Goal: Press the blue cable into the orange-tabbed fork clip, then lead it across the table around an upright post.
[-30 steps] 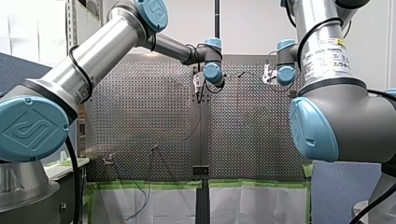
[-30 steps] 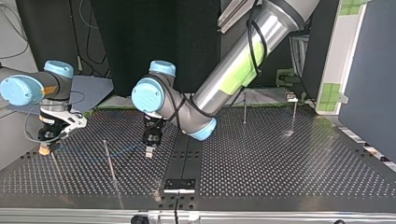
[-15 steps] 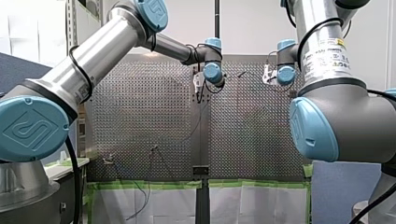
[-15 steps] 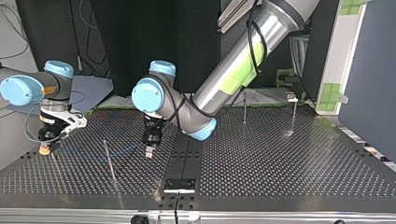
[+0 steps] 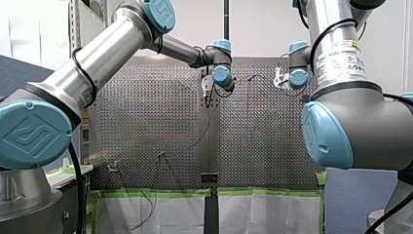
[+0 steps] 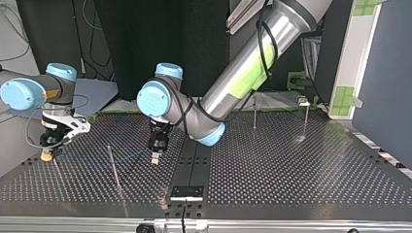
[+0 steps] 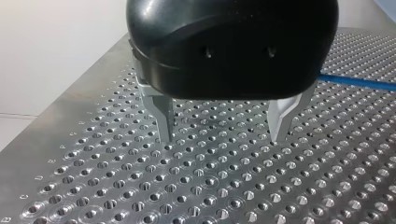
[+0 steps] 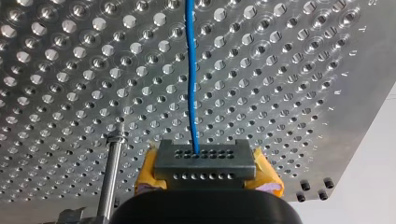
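- Two UR5e arms reach over the grey perforated metal table (image 6: 291, 170); in the top view my right arm comes in at the left of the frame, and my left arm comes in from the upper right to the centre-left.
- My left gripper (image 7: 222, 137) has a black body and two bare metal fingers (image 7: 163, 121); it is spread wide and holds nothing; in the left wrist view its tips hang just above the table's holes.
- My right gripper (image 8: 204, 169) is closed; in the right wrist view its grey drilled fingertips (image 8: 204, 159) sit together with yellow pads (image 8: 267, 176) at either side; the thin blue cable (image 8: 192, 84) comes out at their far edge, clamped there.
- From my right gripper the blue cable runs straight ahead over the table; in the top view it shows as a faint line at the lower left of the frame, leading toward my left gripper; in the left wrist view a stretch lies on the table behind my left gripper, apart from its fingers.
- One slim upright metal post (image 6: 113, 167) stands at the lower left of the top view, between the two grippers; whether the cable touches it cannot be told.
- In the right wrist view a metal rod (image 8: 113, 172) stands just beside my right gripper, apart from the cable.
- Two further thin posts (image 6: 254, 114) stand at the upper right of the top view, well apart from both grippers.
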